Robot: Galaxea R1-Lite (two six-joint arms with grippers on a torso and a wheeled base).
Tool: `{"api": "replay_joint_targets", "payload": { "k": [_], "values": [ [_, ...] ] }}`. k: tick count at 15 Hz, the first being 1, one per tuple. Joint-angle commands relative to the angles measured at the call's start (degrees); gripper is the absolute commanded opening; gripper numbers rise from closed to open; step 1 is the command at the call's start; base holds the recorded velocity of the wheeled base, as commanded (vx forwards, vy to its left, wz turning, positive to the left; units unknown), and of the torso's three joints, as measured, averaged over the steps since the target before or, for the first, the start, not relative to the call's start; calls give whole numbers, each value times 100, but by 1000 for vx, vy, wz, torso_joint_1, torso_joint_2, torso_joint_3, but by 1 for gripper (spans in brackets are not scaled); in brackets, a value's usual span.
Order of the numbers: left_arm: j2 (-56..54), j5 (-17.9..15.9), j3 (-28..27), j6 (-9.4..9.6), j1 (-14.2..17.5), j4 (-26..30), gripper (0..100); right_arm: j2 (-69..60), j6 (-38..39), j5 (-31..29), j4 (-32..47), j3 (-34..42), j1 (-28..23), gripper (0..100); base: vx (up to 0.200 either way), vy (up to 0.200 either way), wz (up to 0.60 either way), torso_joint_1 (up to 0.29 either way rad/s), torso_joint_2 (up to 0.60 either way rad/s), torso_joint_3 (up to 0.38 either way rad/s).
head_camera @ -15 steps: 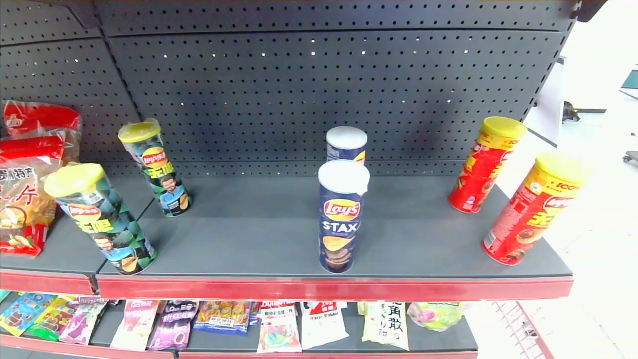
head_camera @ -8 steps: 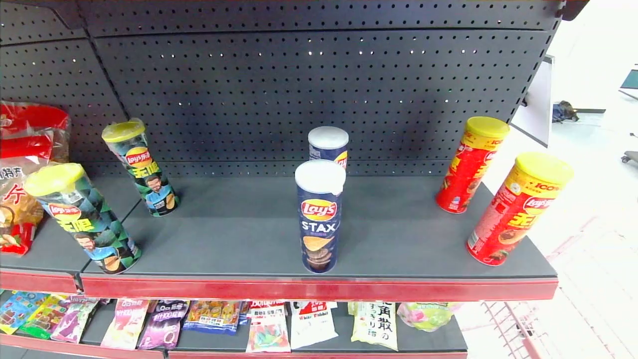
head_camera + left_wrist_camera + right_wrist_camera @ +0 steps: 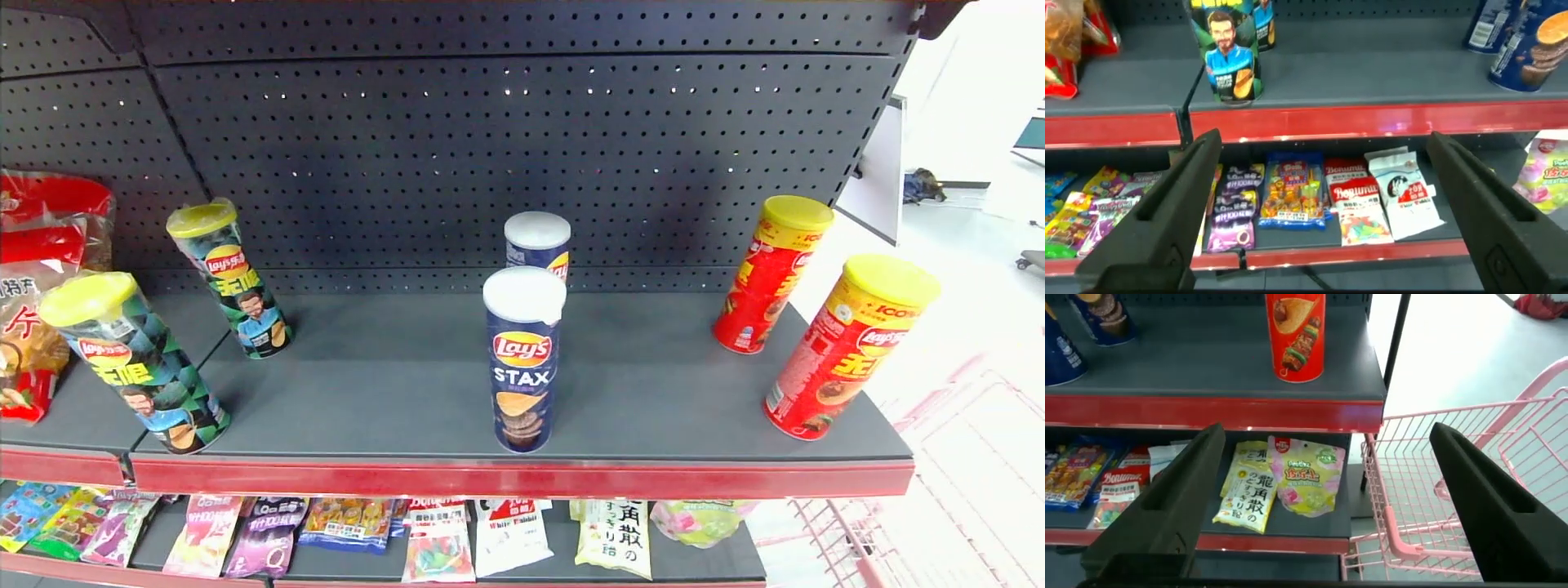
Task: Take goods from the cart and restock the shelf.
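While both grippers face the shelf front | left gripper: jaws spread wide, nothing between, before lower-tier snack packets | right gripper: jaws spread wide, nothing between | pink cart: just beside shelf's right end | upper tier: green cans left, blue cans middle, red cans right, all standing.

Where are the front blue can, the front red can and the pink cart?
front blue can [image 3: 522,367], head view, on its label.
front red can [image 3: 845,351], head view, on the middle of its side.
pink cart [image 3: 1396,545], right wrist view, on its thick corner rail.
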Motion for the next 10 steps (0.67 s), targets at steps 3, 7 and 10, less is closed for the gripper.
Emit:
{"api": "replay_joint_targets", "payload": {
  "k": [3,7,10],
  "values": [
    [2,-2,0,-3,2,7,100,9,-4,8,-4,0,2,100,0,0,0,0,0,0],
    [2,-2,0,-12,11,7,100,9,-4,-1,-4,0,2,100,0,0,0,0,0,0],
    [2,-2,0,-12,2,7,100,9,-4,-18,-4,0,2,100,0,0,0,0,0,0]
  ]
}}
